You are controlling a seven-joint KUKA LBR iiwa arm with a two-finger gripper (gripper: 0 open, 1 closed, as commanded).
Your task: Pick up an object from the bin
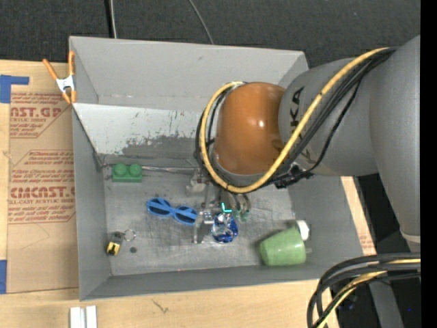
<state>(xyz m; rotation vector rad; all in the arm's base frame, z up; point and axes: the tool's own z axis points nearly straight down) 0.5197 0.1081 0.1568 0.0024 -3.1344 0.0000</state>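
Grey robot arm (369,115) fills the right side, reaching in from the right w/ yellow and black cables looped round a glossy orange dome cover (246,132) at its wrist. Under it sits a grey metal bin (92,203) w/ sloped walls. The back wall is smeared dark along its lower edge, and the floor is dull, scuffed and scratched, esp. near the middle. Behind the bin the room is dark; in front runs a strip of pale wood tabletop (205,299).

On the bin floor:
- Pale green cup (281,249) lies on its side at front right, w/ a white cap (302,231) at its far end.
- Blue plastic piece (171,211), shaped like scissor loops, lies flat at centre-left.
- Green block (127,173) sits at back left, against the wall.

The gripper (210,223) hangs below the dome at front-centre, just right of the blue piece. Can't tell if it is open or closed. It is right beside a small shiny blue-and-clear thing (225,231), btw the blue piece and the cup. A tiny yellow-and-black bit (113,247) lies in the front left corner, well apart.
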